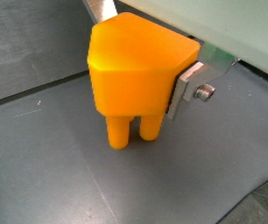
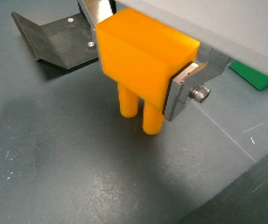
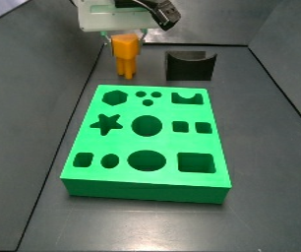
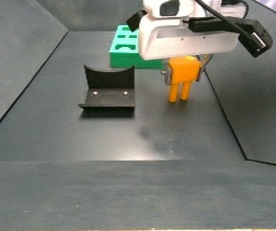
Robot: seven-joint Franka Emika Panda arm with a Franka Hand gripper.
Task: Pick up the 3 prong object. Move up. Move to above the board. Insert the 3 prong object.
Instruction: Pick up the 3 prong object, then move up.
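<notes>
The 3 prong object [image 1: 130,74] is a small orange piece with a blocky top and thin round prongs pointing down. My gripper [image 1: 143,66] is shut on its top. One silver finger [image 2: 179,87] presses its side, and the other finger is mostly hidden behind it. The prong tips sit at or just above the dark floor; I cannot tell if they touch. In a side view the 3 prong object [image 3: 124,57] hangs just beyond the far edge of the green board [image 3: 124,148]. The board lies flat with its shaped cut-outs facing up.
The dark fixture [image 3: 188,65] with a curved notch stands beside the gripper, beyond the board's far edge, and also shows as fixture [image 4: 106,90] and fixture [image 2: 54,44]. Dark sloping walls [image 4: 32,81] enclose the floor.
</notes>
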